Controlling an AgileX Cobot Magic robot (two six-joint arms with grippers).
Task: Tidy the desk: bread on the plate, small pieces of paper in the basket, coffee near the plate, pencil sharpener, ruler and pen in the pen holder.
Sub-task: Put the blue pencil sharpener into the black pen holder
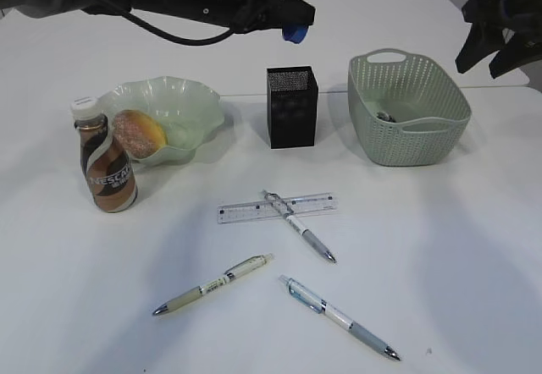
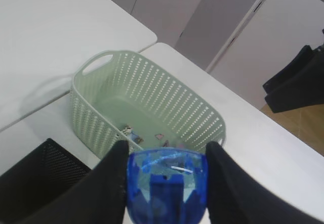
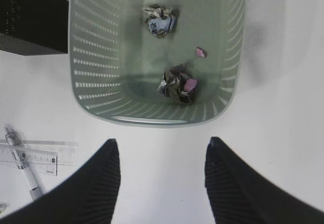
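Left gripper [image 2: 167, 183] clamping blue sharpener [image 2: 167, 186] — above pen holder [image 1: 292, 106], basket [image 1: 408, 107] beside

The exterior view looks down at a slant across the counter [image 1: 474, 247] from its near edge. The left wrist view faces obliquely toward the far edge; the right wrist view faces straight down. All three share the basket [image 1: 408, 107] [image 2: 147, 102] [image 3: 157, 51].

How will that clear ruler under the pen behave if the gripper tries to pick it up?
The ruler lies flat on the desk, so it probably slides rather than lifts. A pen lies across it and would likely roll off. It looks thin, likely light and slightly bendy.
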